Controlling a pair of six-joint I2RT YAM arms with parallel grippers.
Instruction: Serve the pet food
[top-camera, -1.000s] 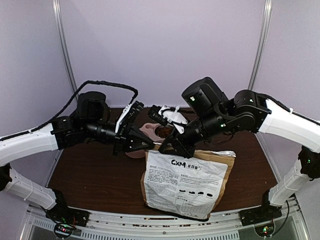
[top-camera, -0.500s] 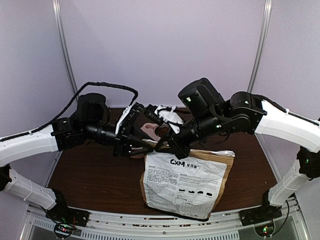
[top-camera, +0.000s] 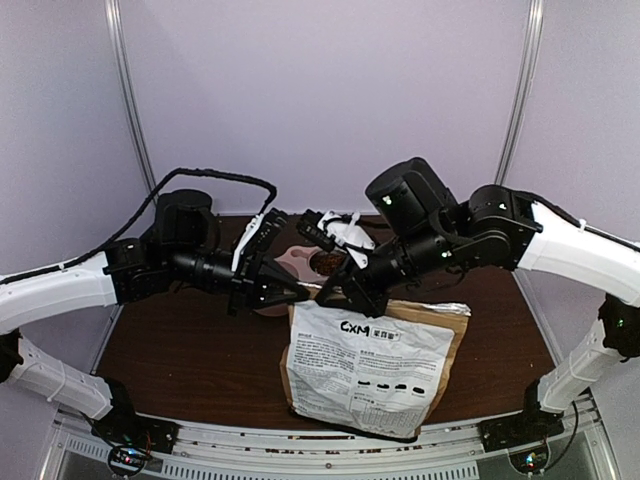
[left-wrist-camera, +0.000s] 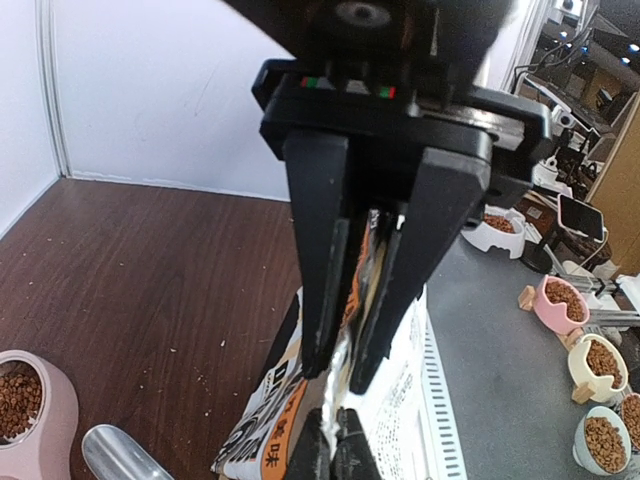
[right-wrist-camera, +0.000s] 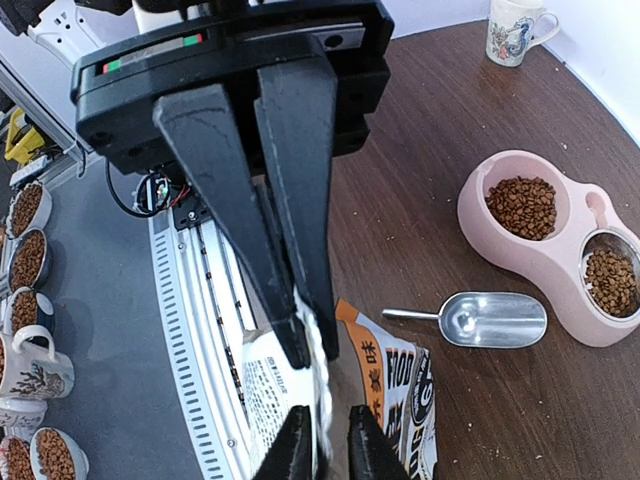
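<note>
Two-sided work at the top lip of the paper bag (top-camera: 370, 365): my right pincer (right-wrist-camera: 312, 352) is slightly open around it, my left pincer (left-wrist-camera: 342, 378) is shut on it, I judge to pull it open.

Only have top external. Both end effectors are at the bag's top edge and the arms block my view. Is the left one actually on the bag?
Observer: Yes. The left wrist view shows the left end effector pinched shut on the upper edge of the bag.
Operator: And the right?
Observer: The right wrist view shows the right end effector slightly open around that same edge, right next to the left one's tips.
Operator: I can't find the scoop.
Observer: The metal scoop lies empty on the table, beside the pink double bowl.
</note>
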